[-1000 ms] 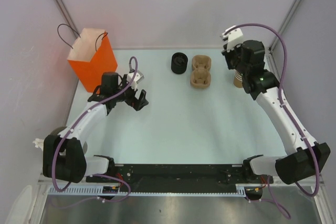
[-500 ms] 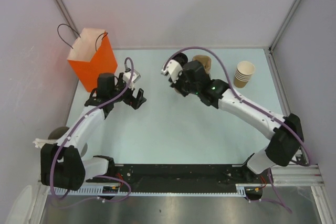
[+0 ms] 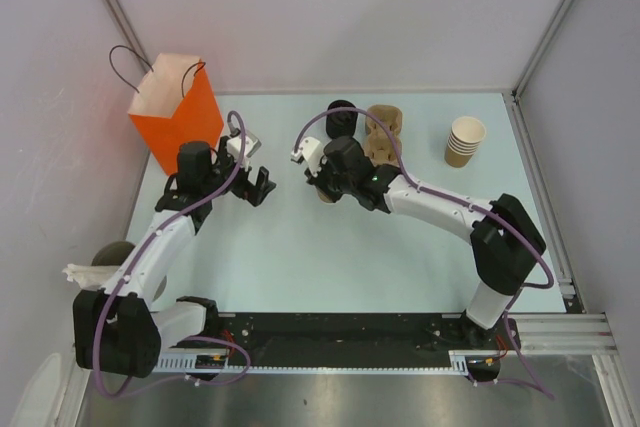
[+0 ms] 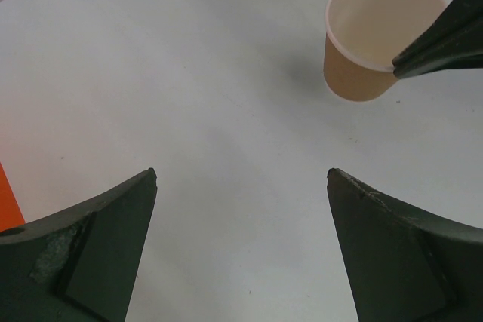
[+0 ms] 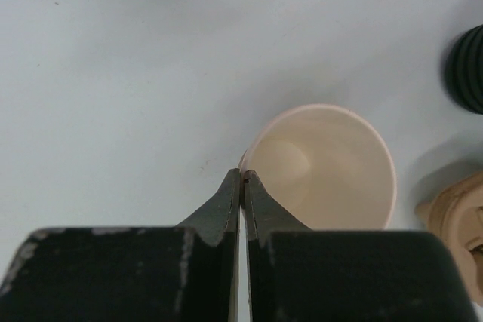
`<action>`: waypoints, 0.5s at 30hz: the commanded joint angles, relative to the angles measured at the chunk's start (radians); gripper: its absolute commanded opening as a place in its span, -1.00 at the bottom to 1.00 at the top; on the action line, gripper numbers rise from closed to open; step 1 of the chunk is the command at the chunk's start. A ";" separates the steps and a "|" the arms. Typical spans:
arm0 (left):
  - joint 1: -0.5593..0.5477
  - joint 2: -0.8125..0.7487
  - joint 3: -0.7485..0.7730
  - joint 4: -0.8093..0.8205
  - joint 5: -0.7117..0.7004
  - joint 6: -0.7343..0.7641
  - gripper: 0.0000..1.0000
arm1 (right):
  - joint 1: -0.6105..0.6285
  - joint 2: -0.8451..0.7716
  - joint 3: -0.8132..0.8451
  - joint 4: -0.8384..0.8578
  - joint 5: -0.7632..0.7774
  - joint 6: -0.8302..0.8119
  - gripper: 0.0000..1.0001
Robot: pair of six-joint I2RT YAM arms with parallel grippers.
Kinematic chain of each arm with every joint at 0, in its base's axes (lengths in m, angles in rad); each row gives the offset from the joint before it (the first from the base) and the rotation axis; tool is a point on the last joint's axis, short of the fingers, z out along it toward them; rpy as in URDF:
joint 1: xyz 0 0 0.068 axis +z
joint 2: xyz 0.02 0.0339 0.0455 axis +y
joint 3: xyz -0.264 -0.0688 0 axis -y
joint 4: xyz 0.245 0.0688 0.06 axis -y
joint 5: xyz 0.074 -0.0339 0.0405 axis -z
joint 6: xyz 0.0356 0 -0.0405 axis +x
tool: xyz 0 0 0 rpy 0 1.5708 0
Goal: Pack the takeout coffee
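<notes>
One small kraft-tan paper cup, rim pinched between the right gripper fingers; left gripper spread wide; one round black plastic lid, possibly several stacked

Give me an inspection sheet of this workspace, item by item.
Surface: pale table, no spills seen.
Job's things: tan cup open side up, no lid on it; black lids at the far side, apart from it.
Also for the job: orange bag far left; cardboard carrier beside the lids; cup stack far right.
Grippers: left gripper open, holding nothing; right gripper shut on the cup's rim.
Cables: purple cables loop along both arms; no snag seen.
Surroundings: pale walls with metal posts; a dark round thing and white things at the left edge.
</notes>
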 commanded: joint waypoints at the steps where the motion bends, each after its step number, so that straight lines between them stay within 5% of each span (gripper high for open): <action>1: 0.006 0.004 -0.002 0.046 0.019 -0.006 0.99 | 0.008 0.003 -0.045 0.117 -0.038 0.049 -1.00; 15: 0.006 -0.002 -0.005 0.043 0.010 0.001 0.99 | 0.011 0.012 -0.143 0.203 -0.009 0.065 -1.00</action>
